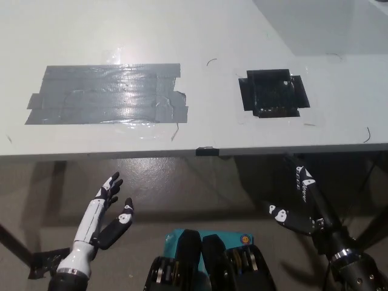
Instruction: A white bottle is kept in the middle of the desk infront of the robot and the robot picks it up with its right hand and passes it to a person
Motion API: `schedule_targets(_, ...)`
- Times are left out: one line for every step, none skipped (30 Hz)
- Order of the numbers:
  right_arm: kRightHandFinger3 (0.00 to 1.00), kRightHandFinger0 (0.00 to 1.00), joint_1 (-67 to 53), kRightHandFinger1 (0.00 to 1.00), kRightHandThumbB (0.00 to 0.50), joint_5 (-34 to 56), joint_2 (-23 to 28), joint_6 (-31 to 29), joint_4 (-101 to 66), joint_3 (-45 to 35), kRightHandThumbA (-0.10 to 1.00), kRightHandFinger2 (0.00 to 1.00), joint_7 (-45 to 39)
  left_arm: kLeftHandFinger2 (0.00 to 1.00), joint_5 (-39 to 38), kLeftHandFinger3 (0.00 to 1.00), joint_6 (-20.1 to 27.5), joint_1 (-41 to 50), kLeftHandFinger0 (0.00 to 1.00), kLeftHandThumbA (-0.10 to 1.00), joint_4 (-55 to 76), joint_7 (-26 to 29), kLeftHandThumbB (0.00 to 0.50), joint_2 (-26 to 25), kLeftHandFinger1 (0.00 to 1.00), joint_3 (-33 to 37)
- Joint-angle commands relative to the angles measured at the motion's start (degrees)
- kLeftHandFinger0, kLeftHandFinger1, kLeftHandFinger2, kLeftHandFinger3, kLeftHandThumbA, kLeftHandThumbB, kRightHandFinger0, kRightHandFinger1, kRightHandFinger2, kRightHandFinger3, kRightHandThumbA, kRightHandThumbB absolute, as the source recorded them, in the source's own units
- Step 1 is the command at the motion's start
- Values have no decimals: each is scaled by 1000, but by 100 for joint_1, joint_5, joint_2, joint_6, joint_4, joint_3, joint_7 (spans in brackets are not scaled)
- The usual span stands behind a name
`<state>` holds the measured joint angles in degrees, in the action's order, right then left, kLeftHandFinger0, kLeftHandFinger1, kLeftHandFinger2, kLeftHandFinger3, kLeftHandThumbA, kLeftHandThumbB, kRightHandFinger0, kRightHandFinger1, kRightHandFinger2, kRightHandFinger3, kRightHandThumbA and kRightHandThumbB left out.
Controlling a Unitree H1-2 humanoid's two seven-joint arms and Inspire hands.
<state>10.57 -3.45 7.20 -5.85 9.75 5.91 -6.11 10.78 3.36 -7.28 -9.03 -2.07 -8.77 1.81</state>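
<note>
Both the black right robot hand and the white left robot hand hang below the pale grey surface, fingers spread, holding nothing.

One desk, two tape patches, two robot hands.
Seen from above: one pale desk; one large grey tape patch at left and one smaller black tape patch at right, well apart; one white left hand and one black right hand, each below the desk's near edge, fingers spread, holding nothing.
</note>
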Motion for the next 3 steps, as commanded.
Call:
schedule_targets(1000,1000,82,1000,129,20,38,-214,-69,7,733,1000,-93,1000,-69,1000,187,9,1000,593,132,55,48,-32,1000,-44)
schedule_targets(1000,1000,78,1000,129,23,38,-200,-71,6,732,1000,-97,1000,-67,1000,199,12,1000,607,125,53,51,-36,1000,-40)
schedule_targets(1000,1000,78,1000,129,23,38,-200,-71,6,732,1000,-97,1000,-67,1000,199,12,1000,607,125,53,51,-36,1000,-40)
